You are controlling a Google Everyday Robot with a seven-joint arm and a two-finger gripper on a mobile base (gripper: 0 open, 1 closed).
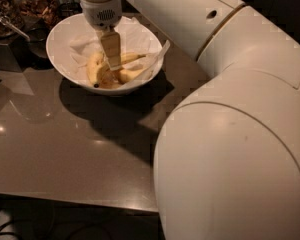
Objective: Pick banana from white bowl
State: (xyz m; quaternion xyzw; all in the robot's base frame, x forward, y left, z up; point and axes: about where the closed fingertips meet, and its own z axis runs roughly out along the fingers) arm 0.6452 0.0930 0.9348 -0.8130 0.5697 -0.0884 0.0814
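Observation:
The white bowl (60,41), lined with crumpled white paper, stands at the back left of the grey-brown table. Yellow bananas lie in it. A slender banana (132,59) runs to the right with its thin stem toward the paper's edge. Plumper yellow ones (96,70) lie at the front left of the bowl. My gripper (111,59) hangs from the white wrist (101,6) and reaches straight down into the middle of the bowl. Its tip is down among the bananas, at the slender banana's left end, which it hides.
Dark containers of brown snacks (12,6) and a metal spoon (12,28) stand at the back left beside the bowl. My big white arm (230,149) fills the right half of the view. The table's front edge (65,198) runs along the bottom, with cables below.

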